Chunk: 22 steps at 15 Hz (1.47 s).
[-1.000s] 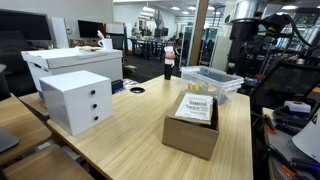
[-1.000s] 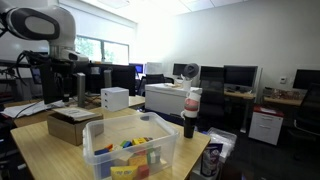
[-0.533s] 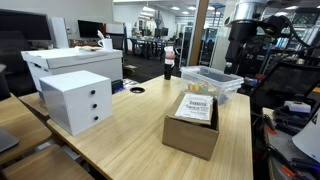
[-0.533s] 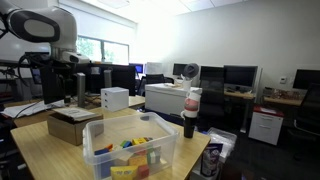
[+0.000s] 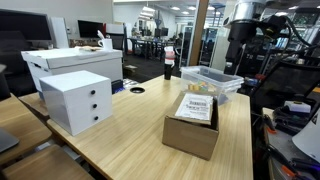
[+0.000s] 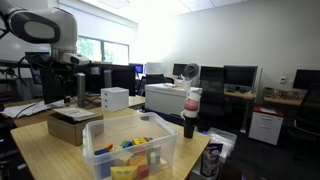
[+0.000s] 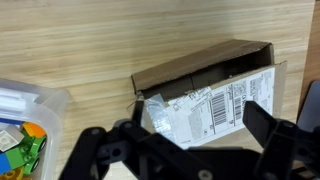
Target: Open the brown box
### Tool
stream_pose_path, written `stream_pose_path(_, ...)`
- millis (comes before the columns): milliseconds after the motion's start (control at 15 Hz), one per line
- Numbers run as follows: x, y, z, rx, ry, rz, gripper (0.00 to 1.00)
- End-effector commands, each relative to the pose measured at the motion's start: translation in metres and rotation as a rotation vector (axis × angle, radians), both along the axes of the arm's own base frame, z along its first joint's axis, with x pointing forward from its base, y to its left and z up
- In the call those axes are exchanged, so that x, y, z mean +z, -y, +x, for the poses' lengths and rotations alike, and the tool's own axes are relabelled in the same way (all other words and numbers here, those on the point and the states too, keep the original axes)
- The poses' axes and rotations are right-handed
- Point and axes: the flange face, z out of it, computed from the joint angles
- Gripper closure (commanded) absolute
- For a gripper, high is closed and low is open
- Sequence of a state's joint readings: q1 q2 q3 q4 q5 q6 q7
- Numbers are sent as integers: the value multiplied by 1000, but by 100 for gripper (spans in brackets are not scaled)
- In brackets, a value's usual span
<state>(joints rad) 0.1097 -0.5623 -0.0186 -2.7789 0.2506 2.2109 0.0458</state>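
Holding steady: across the last second nothing visibly shifts. The arm [image 6: 48,28] hangs where it was, and the brown box [image 5: 192,128] sits unmoved on the worktop [image 5: 130,145], just beside the clear plastic bin [image 5: 211,83]. For the task, that means opening hasn't started. The labelled flap sits tilted, the white label [image 7: 205,105] faces up, and there's no contact yet. I'd call this a pause above the target before the descent.

The wrist view gives what the outside cameras can't. The fingers [image 7: 268,125] are spread wide with nothing between them, straddling the label, and the barcode print and the flap edges show along the box top. The bin's corner, with coloured pieces inside, peeks in at the left.

The exterior views give the layout instead. One shows the white three-drawer box [image 5: 75,100] well apart across the worktop, and the fingers are in its frame. The other looks over the bin, and the box [image 6: 74,125] lies behind it, below the arm.
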Motion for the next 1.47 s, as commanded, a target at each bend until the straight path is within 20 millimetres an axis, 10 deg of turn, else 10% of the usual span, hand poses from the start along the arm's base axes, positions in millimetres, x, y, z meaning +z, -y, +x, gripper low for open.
stream_pose_path(0, -6, 0, 3, 25, 6, 24, 0)
stream_pose_path(1400, -74, -17, 14, 37, -93, -50, 0)
